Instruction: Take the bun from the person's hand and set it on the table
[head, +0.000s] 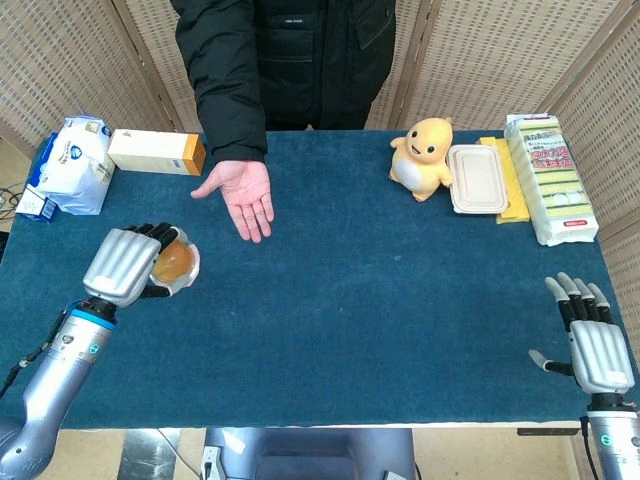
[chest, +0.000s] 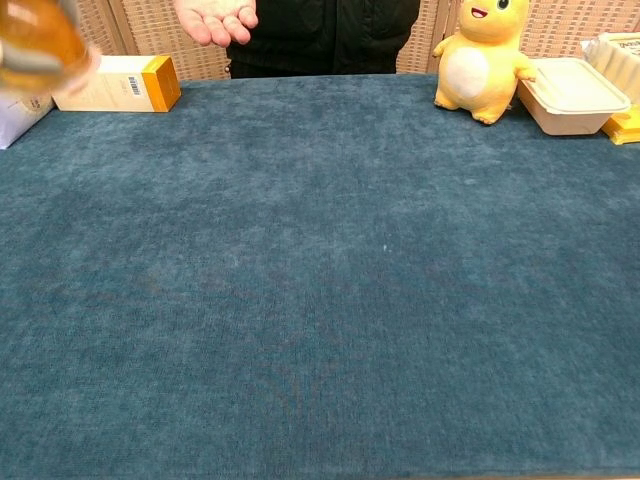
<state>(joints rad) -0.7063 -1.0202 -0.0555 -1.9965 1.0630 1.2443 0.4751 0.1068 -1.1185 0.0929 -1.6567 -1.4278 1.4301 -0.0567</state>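
Observation:
My left hand (head: 128, 264) grips a golden-brown bun (head: 173, 263) in a clear wrapper, held above the left part of the blue table (head: 380, 290). The chest view catches the bun (chest: 40, 35) blurred at its top left corner. The person's hand (head: 240, 193) lies palm up and bare, up and to the right of the bun; the chest view shows the person's hand (chest: 215, 20) at the top edge. My right hand (head: 592, 343) hangs open off the table's front right corner, holding nothing.
At the back left are a white bag (head: 72, 165) and a white-and-orange box (head: 156, 152). A yellow plush toy (head: 424, 158), a lidded white container (head: 477, 178) and a sponge pack (head: 550, 177) stand at the back right.

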